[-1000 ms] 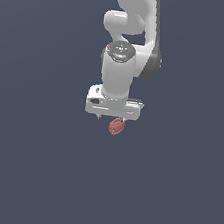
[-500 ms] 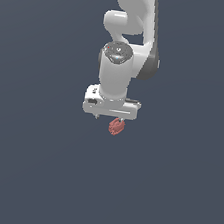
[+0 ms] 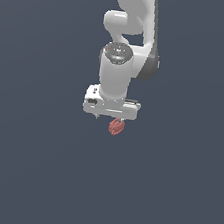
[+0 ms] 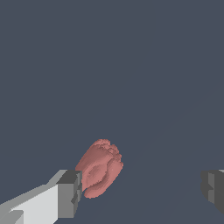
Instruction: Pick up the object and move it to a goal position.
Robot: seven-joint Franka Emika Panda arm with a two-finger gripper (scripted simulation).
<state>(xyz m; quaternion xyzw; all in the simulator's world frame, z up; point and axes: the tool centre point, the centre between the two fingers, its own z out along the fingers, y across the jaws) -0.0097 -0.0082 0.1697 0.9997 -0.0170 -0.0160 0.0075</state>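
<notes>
The object (image 3: 116, 126) is a small lumpy dull-red ridged blob lying on the dark grey floor. In the exterior view it shows just below the white hand of my gripper (image 3: 110, 119), which hangs straight down over it. In the wrist view the object (image 4: 99, 168) lies between the jaws, close beside one grey fingertip (image 4: 70, 194) and far from the other fingertip (image 4: 213, 190). I cannot tell whether it touches the near one. The gripper (image 4: 142, 192) is open wide and holds nothing.
The plain dark grey floor (image 3: 34, 174) spreads on all sides. The white arm (image 3: 126, 45) rises above the gripper to the picture's upper edge. No goal marker shows.
The gripper has shifted a little toward the exterior view's left. The red object has not moved.
</notes>
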